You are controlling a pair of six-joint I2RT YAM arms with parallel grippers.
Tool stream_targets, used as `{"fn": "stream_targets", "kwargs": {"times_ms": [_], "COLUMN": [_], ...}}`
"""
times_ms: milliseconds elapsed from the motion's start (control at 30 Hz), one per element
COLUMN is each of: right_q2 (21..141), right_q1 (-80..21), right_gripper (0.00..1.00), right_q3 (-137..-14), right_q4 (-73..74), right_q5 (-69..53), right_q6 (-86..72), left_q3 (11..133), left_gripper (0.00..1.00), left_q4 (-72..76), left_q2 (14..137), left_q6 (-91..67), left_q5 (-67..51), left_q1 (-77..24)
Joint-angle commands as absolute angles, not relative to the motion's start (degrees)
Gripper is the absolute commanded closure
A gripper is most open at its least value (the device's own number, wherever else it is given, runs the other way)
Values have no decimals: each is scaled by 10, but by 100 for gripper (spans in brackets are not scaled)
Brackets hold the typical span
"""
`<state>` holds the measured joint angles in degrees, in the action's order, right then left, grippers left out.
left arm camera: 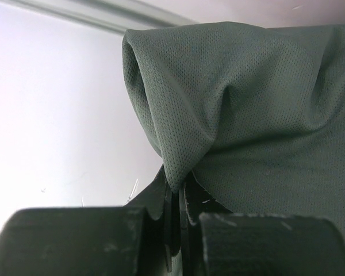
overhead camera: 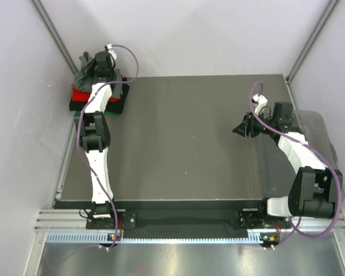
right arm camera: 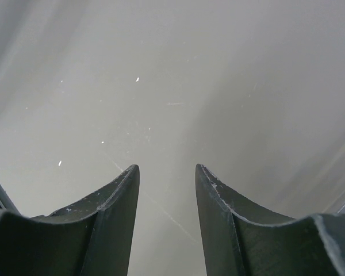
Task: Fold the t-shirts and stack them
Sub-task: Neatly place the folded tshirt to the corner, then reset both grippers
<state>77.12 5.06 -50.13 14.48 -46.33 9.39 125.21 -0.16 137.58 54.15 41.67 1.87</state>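
We see the left gripper pinched together on a fold of the dark grey t-shirt, a mesh-knit cloth that drapes up and away from the fingertips in the wrist view. From above, that arm reaches to about 10 o'clock on the table, in the far left corner. The grey cloth hangs bunched at the wrist, above and just beyond the pile there. The pile seems to be a red t-shirt lying on a black t-shirt, with a sliver of a green t-shirt showing at its near edge. We judge that the grey shirt is held over this corner because it is meant to go on top of the stack. It looks gathered rather than flat, so we cannot tell how neatly it is folded, nor whether it touches the red one.

The right gripper has its fingers apart with nothing between them, and only bare tabletop shows below. It hovers at about 3 o'clock, well apart from the shirts. We read this as waiting out of the way while the left arm works alone.

The one container is the clear plastic bin at the 3 o'clock edge, beside and partly under the right arm. No shirt shows through the parts of its wall that we can see, though the arm hides some of it.
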Motion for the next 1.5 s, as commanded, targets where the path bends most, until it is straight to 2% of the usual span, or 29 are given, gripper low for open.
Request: {"fn": "stream_targets", "kwargs": {"times_ms": [0,233,267,300,333,400,500,567,667,733,833,933,1000,1033,1067,1133,1300,1333,1467], "right_q2": [774,779,779,780,780,780,779,773,759,746,705,657,623,613,602,573,587,591,574], "right_q1": [58,58,58,58,58,58,58,58,58,58,55,48,43,37,36,35,27,26,26], "right_gripper": [56,55,55,55,55,55,55,55,54,53,50,43,30,6,1,0,0,0,0], "right_q3": [-504,-504,-503,-503,-503,-503,-502,-497,-491,-493,-491,-492,-496,-495,-490,-483,-503,-507,-493], "right_q4": [119,117,116,117,115,115,112,110,101,105,105,105,103,99,86,75,88,96,122], "right_q5": [-475,-475,-475,-475,-475,-475,-475,-475,-473,-468,-451,-412,-374,-355,-325,-286,-114,-99,-92], "right_q6": [99,101,101,101,101,101,100,100,99,101,103,104,95,94,98,99,47,40,67], "left_q3": [1280,1282,1283,1283,1281,1273,1224,1191,1156,1154,1153,1134,1107,1094,1061,1015,751,717,625], "left_gripper": [100,98,89,56,43,24,7,2,1,1,1,1,1,1,1,1,1,1,1], "left_q4": [47,62,74,81,84,80,71,66,44,-22,-149,-250,-294,-324,-329,-326,-150,-129,-153], "left_q2": [1368,1380,1382,1383,1379,1367,1318,1284,1238,1206,1156,1104,1078,1047,1030,965,776,714,631], "left_q6": [547,561,564,563,557,508,432,400,355,299,204,135,106,79,71,60,63,60,30], "left_q5": [431,421,426,426,425,415,385,381,383,382,330,268,226,208,175,159,110,108,90], "left_q1": [29,28,27,26,25,20,2,-26,-76,-113,-153,-181,-189,-189,-188,-188,-187,-188,-172]}}
